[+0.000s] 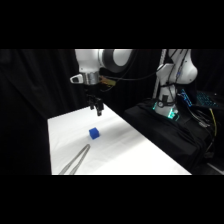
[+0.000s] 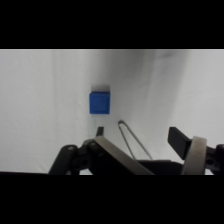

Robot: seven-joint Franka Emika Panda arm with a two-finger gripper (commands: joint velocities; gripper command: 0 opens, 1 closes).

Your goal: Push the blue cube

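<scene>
The Panda arm's gripper [image 1: 96, 108], fingers spread apart and empty, hangs above the white table [image 1: 145, 155]; the blue cube [image 1: 94, 133] sits mid-table, just beyond metal tongs [image 1: 76, 161].

Arm [image 1: 102, 60]: white rounded casings, dark joint face, grey metallic wrist collar. Gripper [image 1: 96, 107]: black linkage, black fingers [image 2: 177, 140]. Black cable trails toward white base [image 1: 177, 70].

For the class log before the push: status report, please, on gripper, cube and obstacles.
Gripper above table, short of blue cube, no contact. Cube flat on table, free. Metal tongs lie just in front of cube.
</scene>
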